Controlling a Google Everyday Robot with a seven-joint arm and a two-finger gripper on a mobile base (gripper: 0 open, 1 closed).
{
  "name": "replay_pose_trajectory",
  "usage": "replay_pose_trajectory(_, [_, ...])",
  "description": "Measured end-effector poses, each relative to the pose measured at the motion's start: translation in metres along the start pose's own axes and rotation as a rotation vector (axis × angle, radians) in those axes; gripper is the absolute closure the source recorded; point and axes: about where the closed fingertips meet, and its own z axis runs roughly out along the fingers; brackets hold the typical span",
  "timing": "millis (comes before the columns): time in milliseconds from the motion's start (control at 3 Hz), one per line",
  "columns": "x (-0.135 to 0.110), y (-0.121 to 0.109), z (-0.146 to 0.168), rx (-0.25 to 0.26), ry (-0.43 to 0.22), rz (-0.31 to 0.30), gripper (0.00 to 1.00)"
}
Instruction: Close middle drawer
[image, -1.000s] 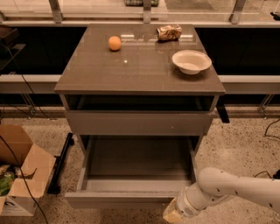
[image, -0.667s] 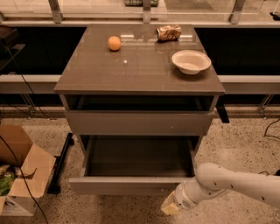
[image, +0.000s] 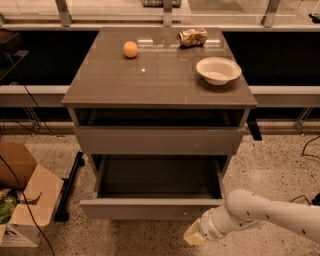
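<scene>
in the middle of the view: grey cabinet, tabletop (image: 160, 85) seen from the front and above. under the tabletop's front edge, the drawer with the taller front panel (image: 160, 141) sits out a crack, with a dark gap behind it. below that, the middle drawer (image: 150, 209) is pulled well out toward the camera, tray open to view, with thin sides and a plain flat front panel. white arm (image: 270, 215) comes in low from the right, below the tabletop's front right corner. cardboard box (image: 25, 200) on the floor, out past the front left corner, flaps open. on the tabletop: white bowl (image: 218, 70) near the right edge, about halfway back; crumpled snack bag (image: 193, 37) at the back edge, right of centre; orange (image: 130, 49) toward the back, left of centre, well apart from both. pincer (image: 193, 235) is at the right end of the middle drawer's front panel, just under its lower edge; can't tell if it's touching. can't tell how far the pincer is open or whether it has hold of anything.
</scene>
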Motion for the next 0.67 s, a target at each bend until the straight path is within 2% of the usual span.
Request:
replay_pose_trajectory(333, [-0.039, -0.024, 0.004, 0.076, -0.064, -0.074, 1.0])
replay_pose_trajectory(667, [-0.076, -0.05, 0.009, 0.113, -0.133, -0.141, 1.0])
